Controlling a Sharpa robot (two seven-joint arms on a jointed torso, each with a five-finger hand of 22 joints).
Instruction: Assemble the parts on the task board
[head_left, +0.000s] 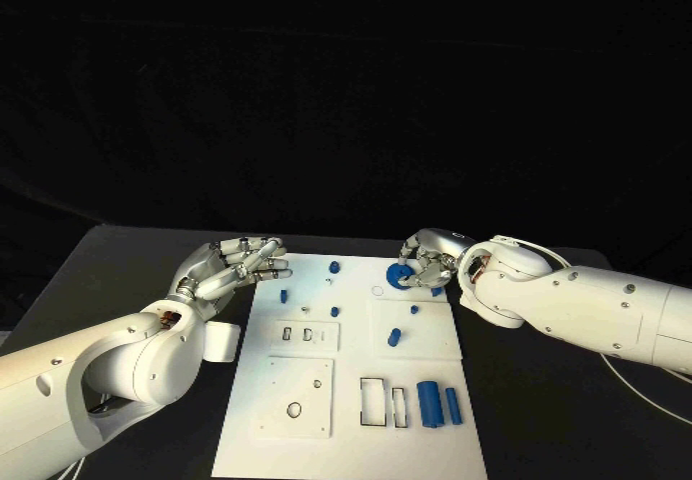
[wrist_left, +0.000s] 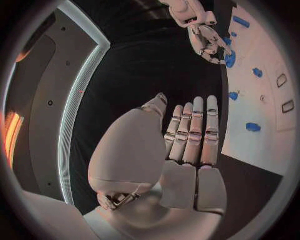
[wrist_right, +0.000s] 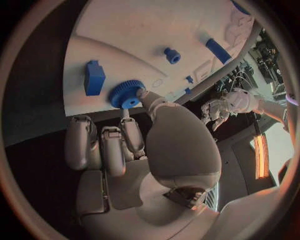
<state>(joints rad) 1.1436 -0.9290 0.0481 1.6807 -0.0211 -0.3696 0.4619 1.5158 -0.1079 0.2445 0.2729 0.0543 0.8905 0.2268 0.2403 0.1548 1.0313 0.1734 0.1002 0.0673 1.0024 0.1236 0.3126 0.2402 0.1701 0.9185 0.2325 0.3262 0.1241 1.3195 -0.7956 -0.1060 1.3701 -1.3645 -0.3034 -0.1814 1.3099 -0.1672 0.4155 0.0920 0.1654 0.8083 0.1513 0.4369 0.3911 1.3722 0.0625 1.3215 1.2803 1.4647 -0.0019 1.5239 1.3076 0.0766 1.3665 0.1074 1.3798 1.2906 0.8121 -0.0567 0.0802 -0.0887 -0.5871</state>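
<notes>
The white task board (head_left: 274, 440) lies in the middle of the black table. My right hand (head_left: 433, 262) hovers over the board's far right corner and holds a blue gear (head_left: 400, 276) at its fingertips. In the right wrist view the thumb presses the gear (wrist_right: 127, 93) just above the board (wrist_right: 125, 30). The left wrist view shows the same gear (wrist_left: 229, 59) under the right hand (wrist_left: 205, 37). My left hand (head_left: 238, 265) is raised at the board's far left corner, fingers (wrist_left: 194, 132) straight, close together and empty.
Small blue parts (head_left: 333, 267) (head_left: 284, 295) (head_left: 392, 337) stand on the board's far half. Two blue cylinders (head_left: 428, 403) (head_left: 451, 405) lie near the right edge beside rectangular slots (head_left: 387, 402). A blue block (wrist_right: 94, 77) stands near the gear.
</notes>
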